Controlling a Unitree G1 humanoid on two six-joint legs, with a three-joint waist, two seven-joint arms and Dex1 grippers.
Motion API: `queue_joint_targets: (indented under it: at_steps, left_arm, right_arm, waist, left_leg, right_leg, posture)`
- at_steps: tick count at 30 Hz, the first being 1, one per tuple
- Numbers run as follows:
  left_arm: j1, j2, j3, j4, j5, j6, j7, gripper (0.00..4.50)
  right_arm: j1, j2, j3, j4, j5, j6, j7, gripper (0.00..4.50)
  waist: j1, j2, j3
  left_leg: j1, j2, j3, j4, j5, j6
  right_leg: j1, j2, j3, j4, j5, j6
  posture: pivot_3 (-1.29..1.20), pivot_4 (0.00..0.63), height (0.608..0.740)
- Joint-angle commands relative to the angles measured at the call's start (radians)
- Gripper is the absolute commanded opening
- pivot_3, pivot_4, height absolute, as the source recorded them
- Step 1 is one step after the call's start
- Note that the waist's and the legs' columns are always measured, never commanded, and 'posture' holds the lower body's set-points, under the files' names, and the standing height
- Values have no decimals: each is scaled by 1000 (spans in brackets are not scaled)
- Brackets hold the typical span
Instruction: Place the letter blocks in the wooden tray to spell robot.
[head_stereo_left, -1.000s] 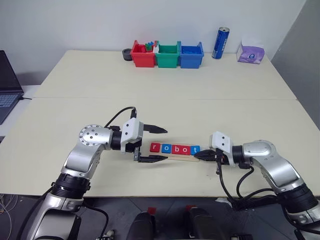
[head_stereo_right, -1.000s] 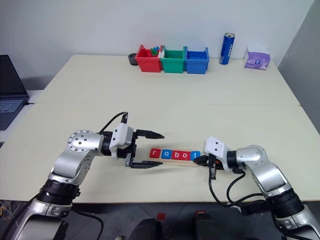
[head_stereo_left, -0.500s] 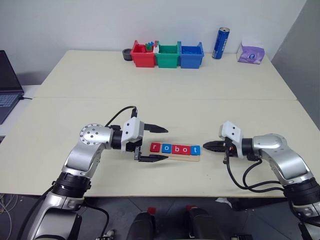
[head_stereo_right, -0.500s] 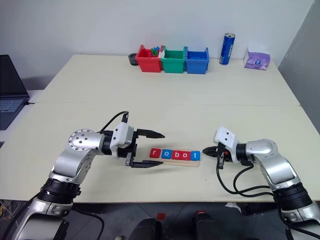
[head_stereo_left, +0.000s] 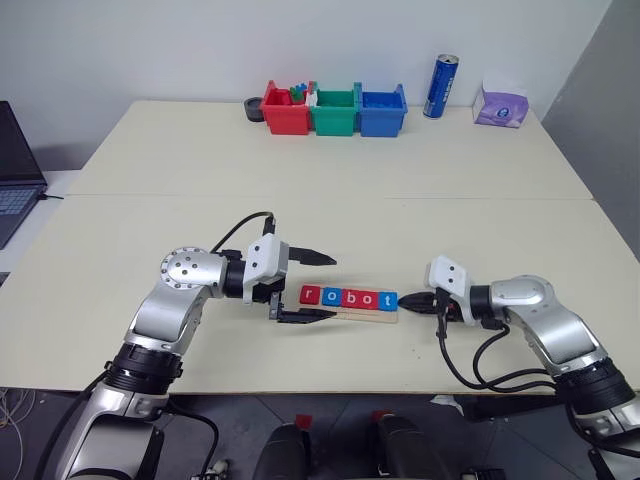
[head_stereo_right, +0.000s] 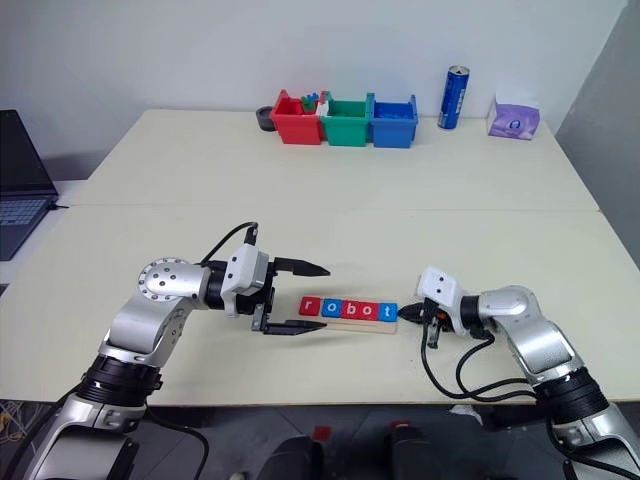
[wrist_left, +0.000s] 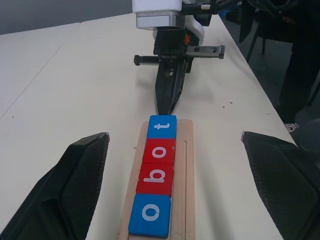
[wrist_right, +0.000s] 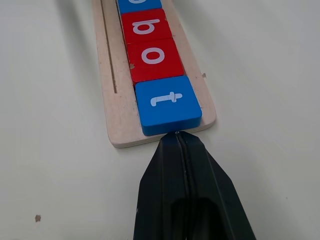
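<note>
My left gripper (head_stereo_left: 312, 288) waits open at the wooden tray's (head_stereo_left: 366, 315) left end; the letter blocks (head_stereo_left: 349, 298) spell robot. My clenched right gripper (wrist_right: 176, 145) touches the t block (wrist_right: 167, 104): I'd nudge gently, straight along the row

This looks like a robotics lab or test room set up in an office-like space: a wide pale desk (head_stereo_left: 400, 150) made of joined tops stands against a bare white wall. A laptop (head_stereo_left: 15, 170) sits open on a side surface at the left edge. Along the far side of the desk stand three small plastic bins (head_stereo_left: 335, 110) in red, green and blue, a blue can (head_stereo_left: 441, 86) and a purple tissue pack (head_stereo_left: 502, 106).
</note>
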Motion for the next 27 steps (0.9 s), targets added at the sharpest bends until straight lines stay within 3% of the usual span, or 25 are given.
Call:
queue_joint_targets:
  at_steps: [1, 27]
  left_arm:
    - [9, 9, 11, -37, -8, -6, 8, 4500]
    - [34, 55, 11, -45, -6, -13, -17, 4500]
  right_arm:
    - [-23, 6, -3, -24, -7, -21, 5, 27]
    - [-38, 24, 2, -6, -37, -46, 17, 27]
  waist:
    - [0, 0, 0]
    - [0, 0, 0]
  left_leg:
    - [0, 0, 0, 0, 0, 0]
    - [0, 0, 0, 0, 0, 0]
  right_leg:
    - [0, 0, 0, 0, 0, 0]
    - [0, 0, 0, 0, 0, 0]
  posture:
    - [0, 150, 740]
    - [0, 150, 740]
